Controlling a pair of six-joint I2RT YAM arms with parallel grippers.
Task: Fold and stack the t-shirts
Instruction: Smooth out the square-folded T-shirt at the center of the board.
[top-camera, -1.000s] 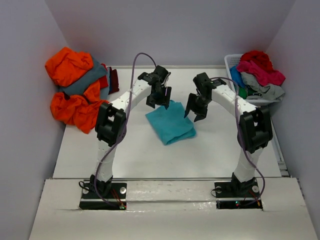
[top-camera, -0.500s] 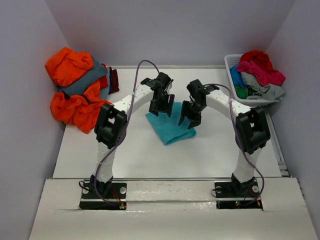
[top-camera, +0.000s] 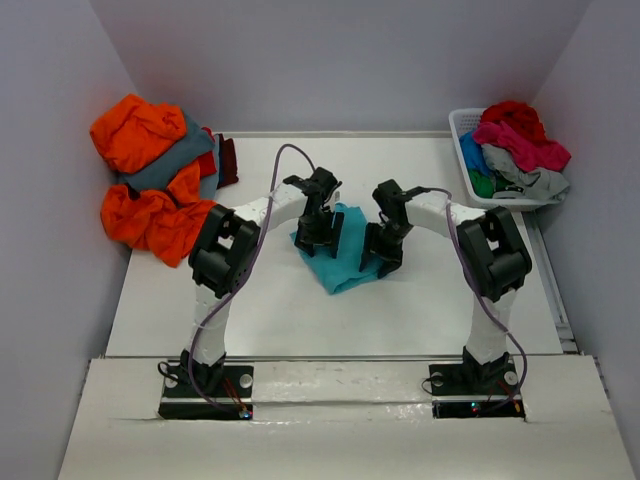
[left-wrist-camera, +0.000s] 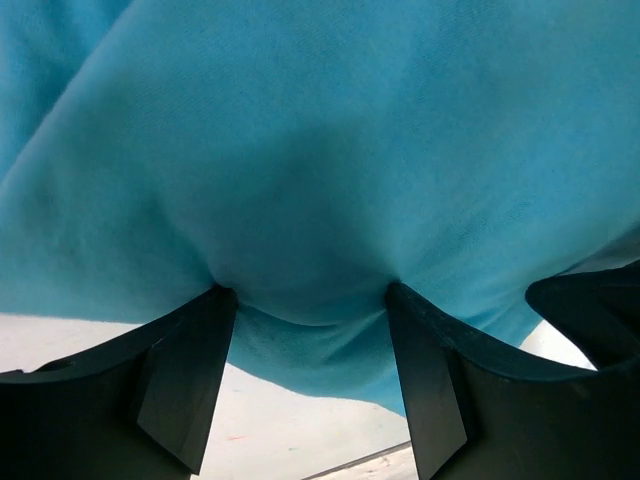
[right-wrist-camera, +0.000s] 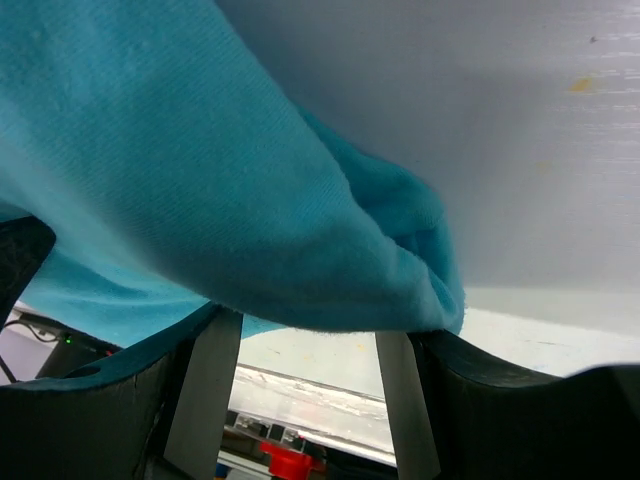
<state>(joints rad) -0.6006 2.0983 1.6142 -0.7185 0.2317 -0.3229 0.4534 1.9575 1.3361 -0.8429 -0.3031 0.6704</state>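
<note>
A folded turquoise t-shirt (top-camera: 349, 243) lies in the middle of the table. My left gripper (top-camera: 318, 236) is open and presses down on its left part. In the left wrist view the cloth (left-wrist-camera: 320, 150) bulges between the spread fingers of this gripper (left-wrist-camera: 305, 295). My right gripper (top-camera: 384, 256) is open at the shirt's right edge. In the right wrist view its fingers (right-wrist-camera: 305, 330) straddle the folded edge of the cloth (right-wrist-camera: 200, 180). A heap of orange and slate grey t-shirts (top-camera: 150, 180) lies at the far left, with a maroon one (top-camera: 228, 160) beside it.
A white slatted basket (top-camera: 462, 135) stands at the far right, holding red (top-camera: 512, 115), pink (top-camera: 525, 145), light grey (top-camera: 535, 182) and green (top-camera: 484, 185) shirts. Grey walls close in the table on three sides.
Both grippers have come down and toward the near side onto the turquoise shirt; the left now presses its left part and the right sits at its right edge.
</note>
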